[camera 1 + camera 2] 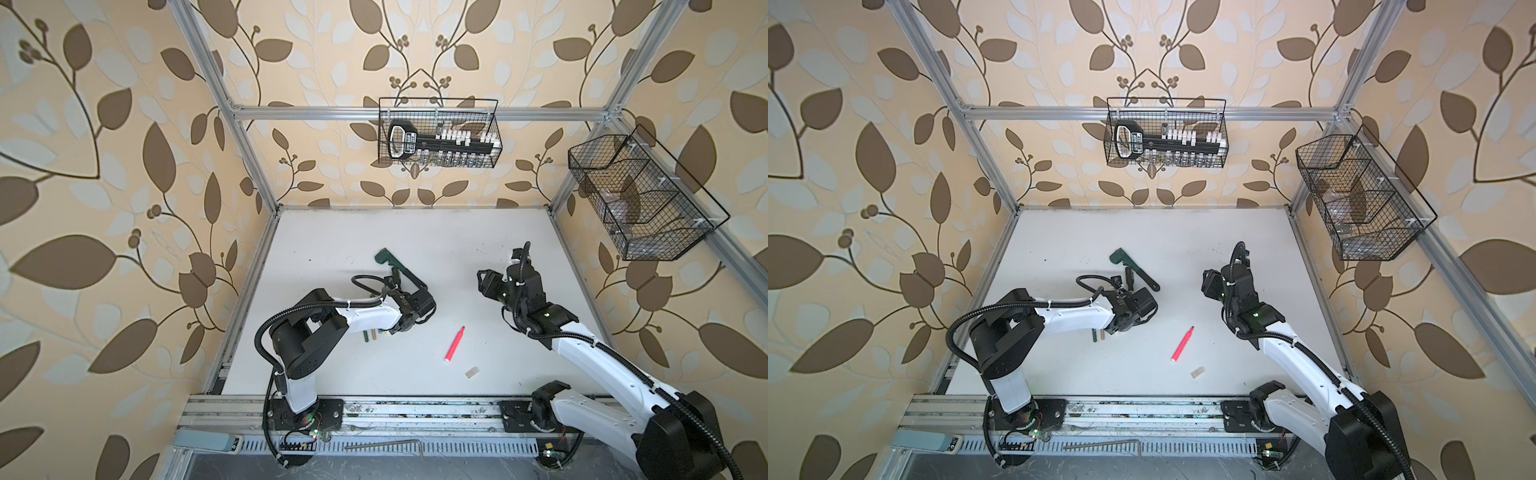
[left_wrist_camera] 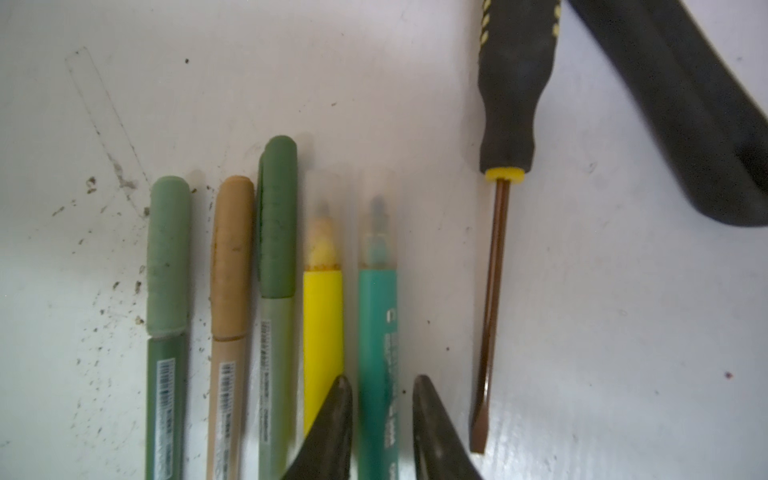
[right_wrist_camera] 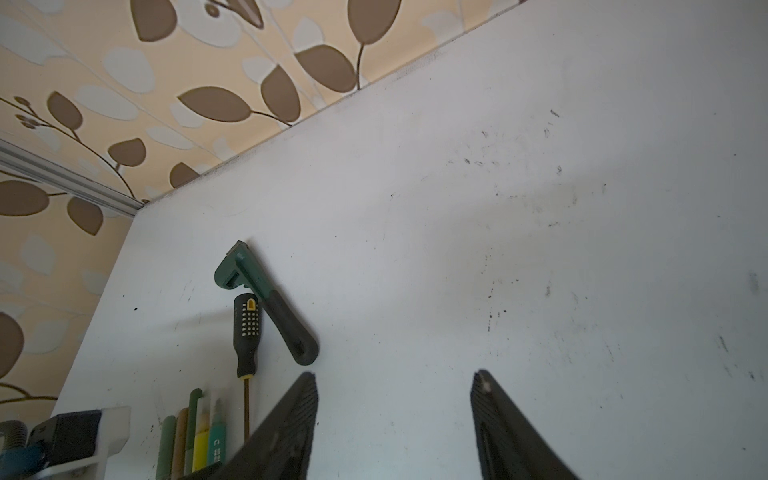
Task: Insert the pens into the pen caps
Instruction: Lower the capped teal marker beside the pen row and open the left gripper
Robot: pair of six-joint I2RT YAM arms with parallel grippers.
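Table (image 1: 374, 249) | screwdriver (image 2: 515, 83) beside teal pen (image 2: 376, 324) | left end effector (image 2: 382, 380) ajar astride | right (image 3: 395, 375) agape, empty

Jaws flank the teal pen (image 2: 376, 332), slim gaps either side.

No text is readable; white print on the teal green pen (image 2: 376, 332) is blurred.

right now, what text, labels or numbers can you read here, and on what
None can be read.
Barcode stickers on the dark green pen, gold-brown pen and grey-green pen: blurred.
White print on the teal green pen: blurred.
Label on the black tool in the wire basket: too small.
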